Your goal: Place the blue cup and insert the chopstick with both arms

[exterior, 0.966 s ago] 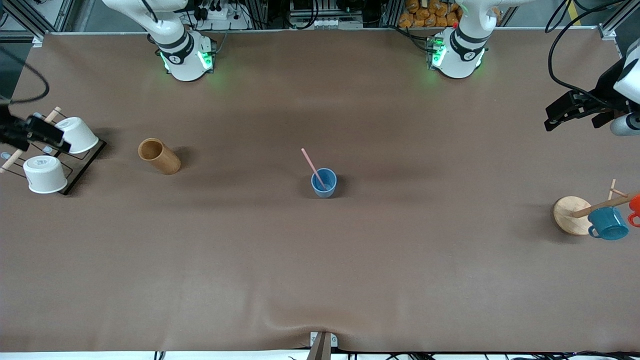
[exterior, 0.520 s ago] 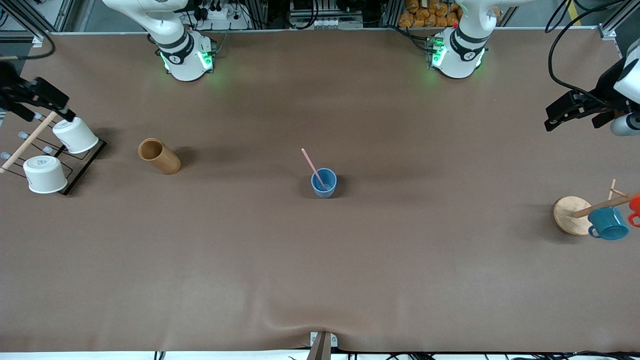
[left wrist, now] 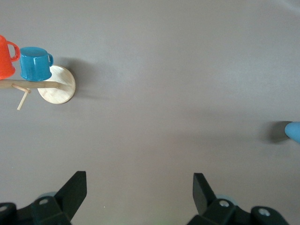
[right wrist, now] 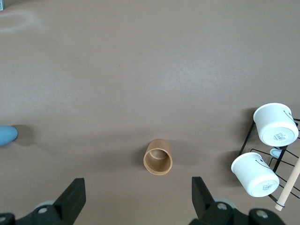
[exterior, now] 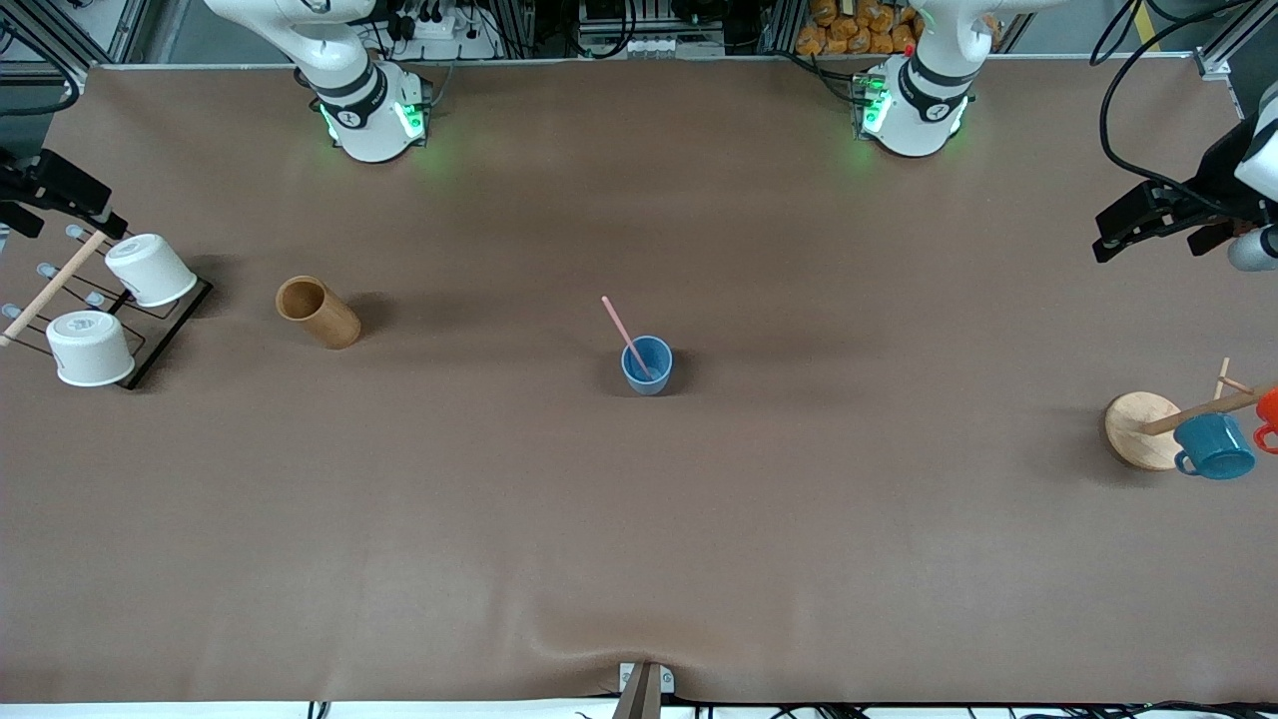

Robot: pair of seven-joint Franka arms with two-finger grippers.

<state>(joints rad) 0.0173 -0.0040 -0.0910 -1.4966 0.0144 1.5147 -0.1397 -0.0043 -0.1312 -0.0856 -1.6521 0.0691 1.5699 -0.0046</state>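
Note:
The blue cup [exterior: 647,365] stands upright in the middle of the table. The pink chopstick [exterior: 621,330] stands in it, leaning toward the right arm's end. My left gripper [exterior: 1110,238] is open and empty over the left arm's end of the table; in its wrist view [left wrist: 139,192] the cup's edge [left wrist: 294,132] shows far off. My right gripper [exterior: 100,212] is open and empty over the right arm's end, above the white-cup rack; in its wrist view [right wrist: 138,194] the cup's edge [right wrist: 7,135] shows far off.
A tan wooden cylinder holder [exterior: 318,312] lies between the cup and a black wire rack [exterior: 160,325] holding two white cups [exterior: 150,270]. At the left arm's end a wooden mug stand [exterior: 1143,429] carries a teal mug [exterior: 1213,446] and an orange mug [exterior: 1268,414].
My right gripper has moved off the white cups, toward the robots' side of the table's end. My left gripper has barely shifted. The cup and chopstick have not moved.

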